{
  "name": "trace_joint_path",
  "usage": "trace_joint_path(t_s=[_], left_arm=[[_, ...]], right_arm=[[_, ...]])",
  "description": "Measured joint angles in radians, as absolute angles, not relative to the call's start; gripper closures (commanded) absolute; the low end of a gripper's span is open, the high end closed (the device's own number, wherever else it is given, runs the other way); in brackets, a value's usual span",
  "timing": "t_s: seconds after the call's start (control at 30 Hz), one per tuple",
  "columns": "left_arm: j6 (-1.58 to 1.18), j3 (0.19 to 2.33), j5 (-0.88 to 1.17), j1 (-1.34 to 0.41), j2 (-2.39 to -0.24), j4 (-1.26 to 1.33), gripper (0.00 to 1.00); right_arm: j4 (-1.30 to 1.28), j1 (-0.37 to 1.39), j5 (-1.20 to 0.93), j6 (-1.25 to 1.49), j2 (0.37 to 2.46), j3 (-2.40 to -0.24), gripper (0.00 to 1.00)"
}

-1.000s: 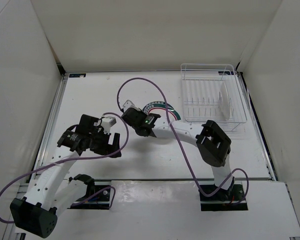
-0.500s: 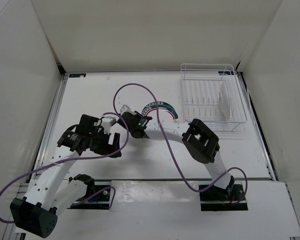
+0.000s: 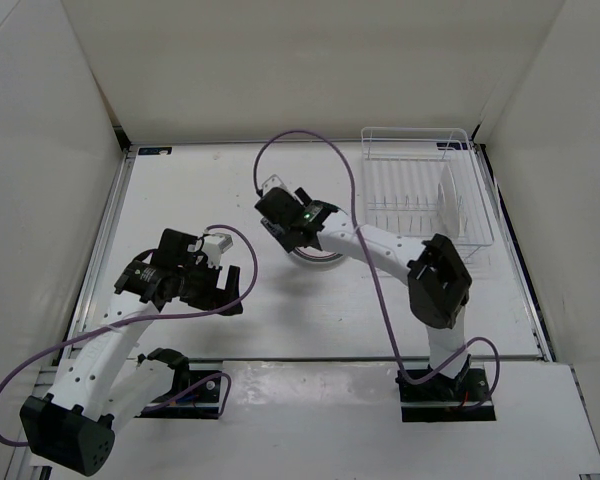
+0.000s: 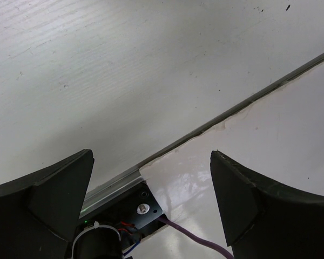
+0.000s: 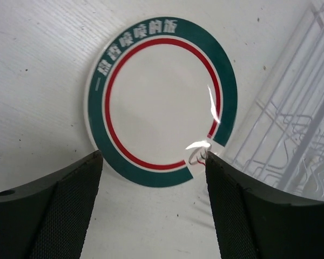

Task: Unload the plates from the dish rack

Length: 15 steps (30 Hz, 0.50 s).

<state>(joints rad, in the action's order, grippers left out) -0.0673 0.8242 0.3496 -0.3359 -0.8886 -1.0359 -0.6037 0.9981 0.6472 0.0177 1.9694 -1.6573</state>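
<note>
one plate is seen lying flat on the white table, near the middle and just left of the dish rack. its dark green rim band, with white lettering on the far part, and its red inner ring are shown plainly in the right wrist view. the right gripper is held directly above this plate, so most of the plate is hidden under it in the top view. its jaws are spread wide, one finger at each side of the plate's near edge, and nothing is gripped between them. whether the fingers are touching the plate cannot be told.

the dish rack is placed at the far right of the table. a second plate is seen standing on edge among the tines in the rack's right part.

the left gripper is held over the near left part of the table, well apart from the plates and the rack. its jaws are also spread wide, with nothing between them; the table top and its near edge strip are seen past them.
</note>
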Motion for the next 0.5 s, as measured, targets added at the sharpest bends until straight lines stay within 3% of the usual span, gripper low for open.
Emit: trace_joint_path(t_s=[0.17,0.43,0.5], left_arm=[[-0.068,0.824,0.350,-0.336,-0.888,-1.036,0.00],[-0.067,0.824,0.352,-0.336,-0.886,-1.036,0.00],[-0.067,0.824,0.355,-0.336,-0.886,-1.036,0.00]], right_arm=[[-0.693,0.888,0.540,0.096,1.861,-1.666,0.23],[-0.785,0.560,0.429,0.179,1.634,-1.727,0.23],[-0.794,0.467,0.403,0.193,1.628,-1.801,0.31]])
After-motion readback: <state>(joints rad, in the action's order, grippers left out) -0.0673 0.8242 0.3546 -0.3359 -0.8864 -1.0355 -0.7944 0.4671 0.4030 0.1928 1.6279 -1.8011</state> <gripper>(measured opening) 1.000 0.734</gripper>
